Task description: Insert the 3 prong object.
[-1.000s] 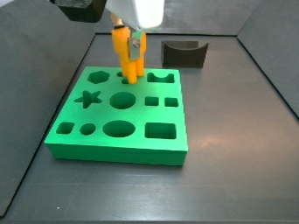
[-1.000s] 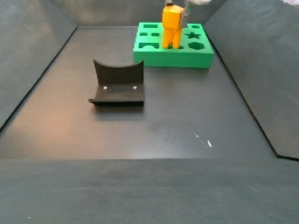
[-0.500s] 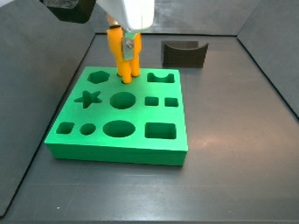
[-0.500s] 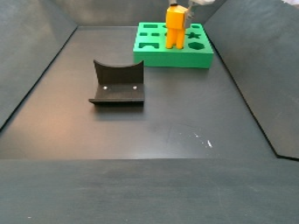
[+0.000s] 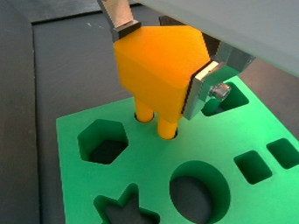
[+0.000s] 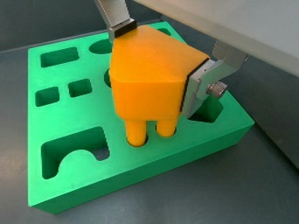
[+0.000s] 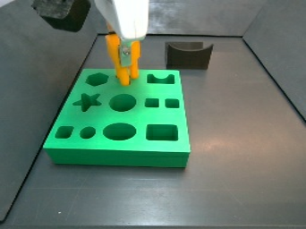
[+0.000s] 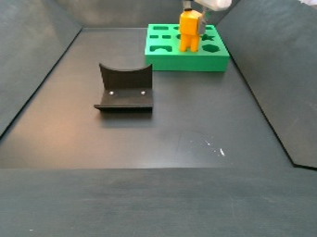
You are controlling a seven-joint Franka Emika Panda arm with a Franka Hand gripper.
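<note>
My gripper [image 7: 124, 49] is shut on the 3 prong object [image 7: 123, 57], a bright orange piece with a blocky top and thin prongs pointing down. It hangs upright over the back row of the green board [image 7: 120, 159], between the hexagon hole [image 7: 97, 80] and the notched hole [image 7: 163, 80]. Both wrist views show the silver fingers [image 5: 205, 86] [image 6: 202, 82] clamping the orange block [image 5: 158, 74] [image 6: 149, 80]. The prong tips [image 5: 167, 131] [image 6: 140, 140] reach the board's top [image 5: 140, 162] [image 6: 176, 166]. They sit in holes. A side view shows the object [image 8: 190, 31] over the board [image 8: 186, 63].
The dark grey fixture [image 8: 124, 88], with a curved back, stands on the floor apart from the board; it also shows behind the board [image 7: 189, 54]. The board has several other shaped holes, such as a star [image 7: 86, 101] and an oval [image 7: 118, 132]. Grey walls enclose the floor.
My gripper with the orange piece has shifted a little sideways along the board's back row. The green board seems to have slid slightly with it.
</note>
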